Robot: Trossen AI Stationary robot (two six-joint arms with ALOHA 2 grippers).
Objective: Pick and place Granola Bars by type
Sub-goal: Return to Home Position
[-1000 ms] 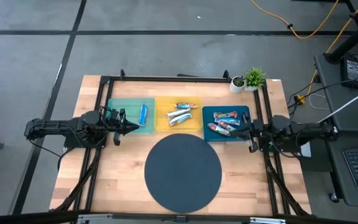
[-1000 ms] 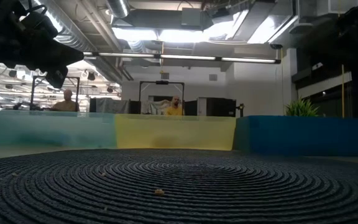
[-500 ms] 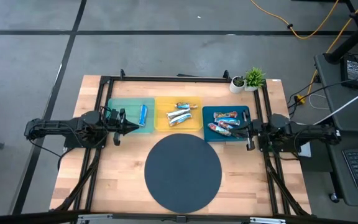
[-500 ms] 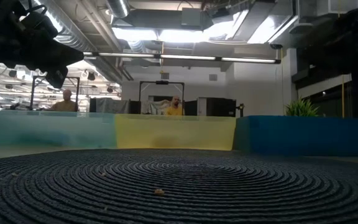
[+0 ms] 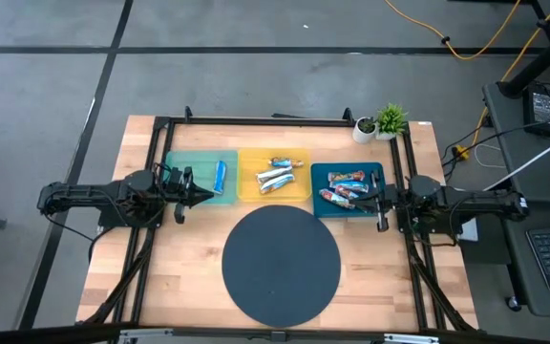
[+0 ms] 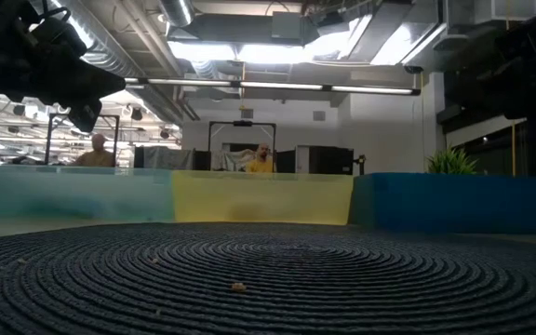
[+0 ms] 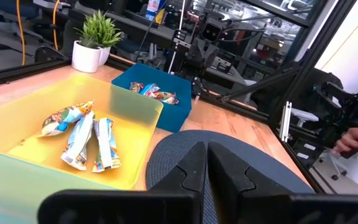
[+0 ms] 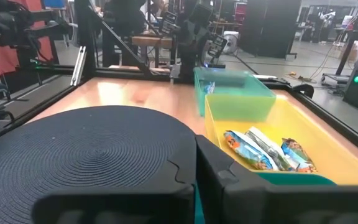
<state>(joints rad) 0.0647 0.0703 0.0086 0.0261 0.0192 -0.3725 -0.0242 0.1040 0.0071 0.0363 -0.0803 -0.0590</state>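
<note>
No writing can be read in any view.
The Granola Bars (image 7: 82, 138) in the yellow tray (image 7: 137, 107) and those in the blue tray (image 7: 174, 113) have wrappers with bright coloured printing, but no word, brand or number on them can be made out. The trays' own walls are plain, and the gear in the room behind shows no legible label.

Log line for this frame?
bars: in teal tray, yellow tray, blue tray | left gripper: shut, at teal tray | right gripper: shut, at blue tray
</note>
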